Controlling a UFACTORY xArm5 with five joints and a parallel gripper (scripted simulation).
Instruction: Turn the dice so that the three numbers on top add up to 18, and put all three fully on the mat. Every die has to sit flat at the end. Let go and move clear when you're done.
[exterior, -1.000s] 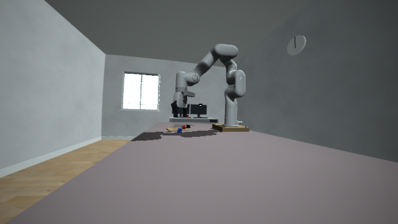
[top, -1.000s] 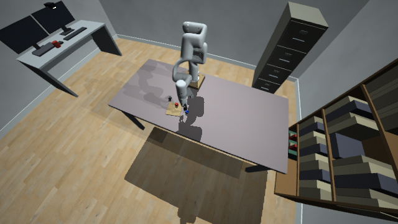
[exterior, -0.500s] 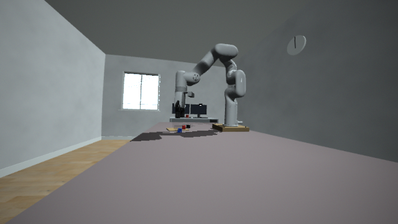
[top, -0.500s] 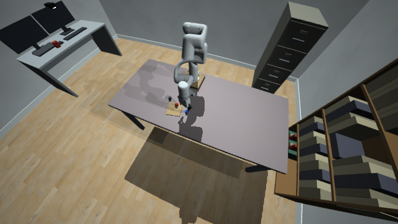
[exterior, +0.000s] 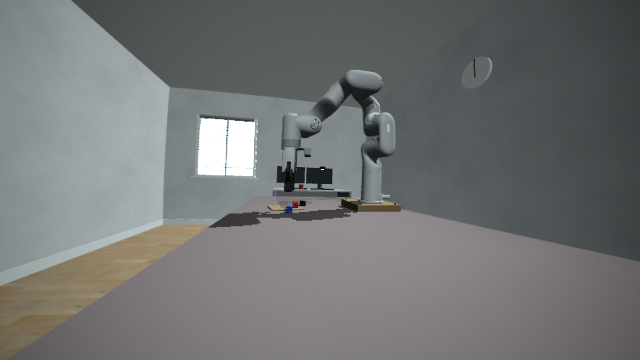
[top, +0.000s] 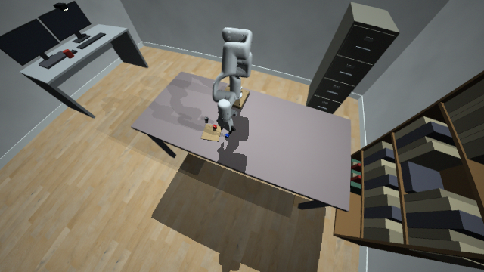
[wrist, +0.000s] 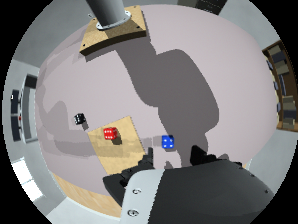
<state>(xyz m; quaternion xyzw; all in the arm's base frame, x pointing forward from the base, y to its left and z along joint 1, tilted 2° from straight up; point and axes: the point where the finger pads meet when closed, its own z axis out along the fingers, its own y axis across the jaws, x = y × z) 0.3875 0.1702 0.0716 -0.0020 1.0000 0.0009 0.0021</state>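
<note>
- A mauve table (top: 295, 143) (exterior: 380, 280) (wrist: 240, 60) stands on a plank floor (top: 113, 189) (exterior: 115, 250) (wrist: 75, 195), dark shadows of the arm falling across its top.
- A thin wooden mat (top: 209, 135) (exterior: 274, 207) (wrist: 120, 156) lies on it, with the red die (top: 215, 128) (exterior: 295, 204) (wrist: 110, 133) on the mat.
- The black die (top: 206, 119) (exterior: 303, 203) (wrist: 79, 118) and blue die (top: 227, 135) (exterior: 289, 210) (wrist: 168, 142) sit on the table off opposite sides of the mat, both near it.
- The gripper (top: 231, 131) (exterior: 289, 190) (wrist: 172, 155) hangs above the table near the blue die, fingers partly closed but well parted, holding nothing.
- The arm stands on a wooden base (top: 245, 99) (exterior: 350, 205) (wrist: 140, 30) at the table's edge.
- Around the grey-walled room: a desk (top: 113, 32) (exterior: 345, 192) (wrist: 28, 102) with two screens, a tall filing cabinet, a filled bookshelf, a bright window (exterior: 212, 147) (wrist: 24, 177) and a round wall clock (exterior: 482, 75).
</note>
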